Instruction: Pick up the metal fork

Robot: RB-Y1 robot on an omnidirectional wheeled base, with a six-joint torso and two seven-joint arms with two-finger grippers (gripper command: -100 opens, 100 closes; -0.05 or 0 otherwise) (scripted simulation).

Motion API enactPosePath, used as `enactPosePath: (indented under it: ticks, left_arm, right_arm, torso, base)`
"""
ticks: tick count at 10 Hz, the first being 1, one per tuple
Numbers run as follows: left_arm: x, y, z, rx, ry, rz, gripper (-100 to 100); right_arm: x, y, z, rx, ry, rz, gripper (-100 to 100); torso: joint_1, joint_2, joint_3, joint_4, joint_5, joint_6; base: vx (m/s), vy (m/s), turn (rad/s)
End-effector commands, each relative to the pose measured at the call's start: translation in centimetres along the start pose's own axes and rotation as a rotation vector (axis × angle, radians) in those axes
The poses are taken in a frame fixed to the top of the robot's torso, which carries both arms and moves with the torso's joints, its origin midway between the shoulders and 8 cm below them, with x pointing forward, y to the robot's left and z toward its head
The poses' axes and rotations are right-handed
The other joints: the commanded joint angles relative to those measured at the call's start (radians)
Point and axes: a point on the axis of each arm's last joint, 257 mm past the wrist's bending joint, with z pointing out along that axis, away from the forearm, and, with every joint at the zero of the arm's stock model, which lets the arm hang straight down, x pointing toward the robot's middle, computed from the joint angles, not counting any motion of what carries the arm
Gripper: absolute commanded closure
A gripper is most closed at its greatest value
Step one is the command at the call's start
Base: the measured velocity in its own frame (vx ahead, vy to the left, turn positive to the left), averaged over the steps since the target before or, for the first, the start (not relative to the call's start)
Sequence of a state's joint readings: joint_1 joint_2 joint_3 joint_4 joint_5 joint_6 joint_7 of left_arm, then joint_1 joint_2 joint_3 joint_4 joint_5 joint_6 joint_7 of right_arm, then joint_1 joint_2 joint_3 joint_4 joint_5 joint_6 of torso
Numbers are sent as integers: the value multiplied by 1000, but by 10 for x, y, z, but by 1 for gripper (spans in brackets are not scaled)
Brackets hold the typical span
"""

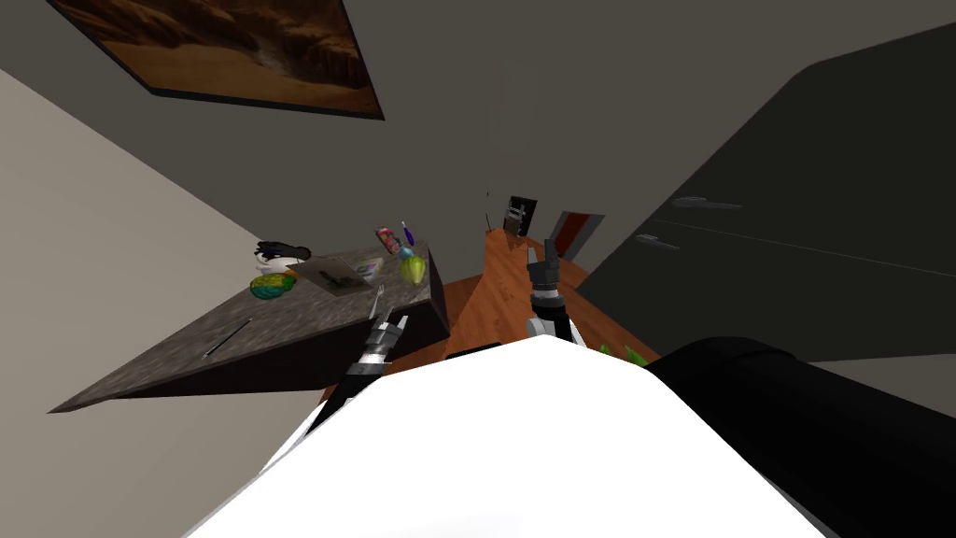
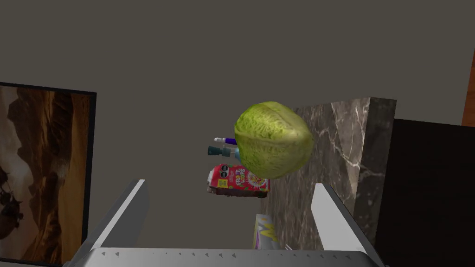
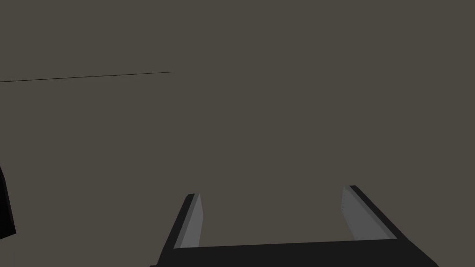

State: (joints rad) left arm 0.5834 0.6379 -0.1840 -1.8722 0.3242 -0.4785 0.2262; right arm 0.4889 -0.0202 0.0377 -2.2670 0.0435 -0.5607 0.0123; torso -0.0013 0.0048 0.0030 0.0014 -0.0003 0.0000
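Left gripper (image 1: 392, 322): fingers spread wide with nothing between them, reaching over the near edge of a dark veined counter (image 1: 187, 346).
Right gripper (image 1: 541, 250): also spread wide and empty, held up well off to the side of the left one, facing a plain grey wall.
Fork, place: a thin pale sliver (image 1: 379, 299) lying flat on the counter just beyond the left fingertips, its length running on away from them. I take this to be the fork; it is too small to be sure.
Fork, look: slim and light grey, with what seems a slightly wider, pronged end farthest from the gripper. No finer detail can be read.
Handling, as a judgement: light and rigid, not fragile, but smooth and slippery, and lying so low that the blades have little to catch.
Where to hold: across the narrow handle near its middle, one finger on each side, pressed close to the counter before closing. A grip near either end would likely let it tip.
Ahead of the left gripper: a yellow-green fruit (image 2: 273, 139) beyond the fingertips, with a red cereal box (image 2: 239, 181) and a small bottle (image 2: 222, 150) behind it, all past the fork.
Far from both grippers: a second slim, darker stick (image 1: 227, 338) lying on the same counter.
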Motion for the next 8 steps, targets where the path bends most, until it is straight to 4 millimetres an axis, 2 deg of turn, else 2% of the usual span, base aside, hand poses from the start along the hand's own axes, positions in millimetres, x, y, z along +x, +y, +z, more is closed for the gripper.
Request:
enactPosePath:
  ticks: [1,2,3,4,5,6,7,8]
  left_arm:
    - [-10,23,-13,-67,2,-11,-100]
    - [-12,23,-14,-75,14,5,-100]
    - [-20,41,-27,-129,7,-10,-100]
    - [-23,41,-28,-139,20,8,-100]
    - [-33,58,-42,-196,14,0,-100]
    - [-35,57,-43,-204,25,16,-100]
    - [-45,74,-58,-261,17,11,-100]
    - [-48,72,-59,-270,28,29,-100]
  right_arm:
    - [0,0,0,0,0,0,0]
    - [0,0,0,0,0,0,0]
    - [0,0,0,0,0,0,0]
    - [0,0,0,0,0,0,0]
    - [0,0,0,0,0,0,0]
    - [0,0,0,0,0,0,0]
    - [0,0,0,0,0,0,0]
    - [0,0,0,0,0,0,0]
  torso:
    - [0,0,0,0,0,0]
    - [-1,0,0,0,0,0]
    - [0,-1,0,0,0,0]
    - [0,0,0,0,0,0]
    - [1,0,0,0,0,0]
    - [0,0,0,0,0,0]
    - [1,-1,0,0,0,0]
    - [1,0,0,0,0,0]
  base:
    - [-67,-43,-74]
    - [-63,-26,-30]
    - [-81,-31,-102]
    - [-65,-23,-39]
    - [-71,-33,-54]
    - [-60,-25,-47]
    - [-64,-22,-109]
    - [-55,-21,-49]
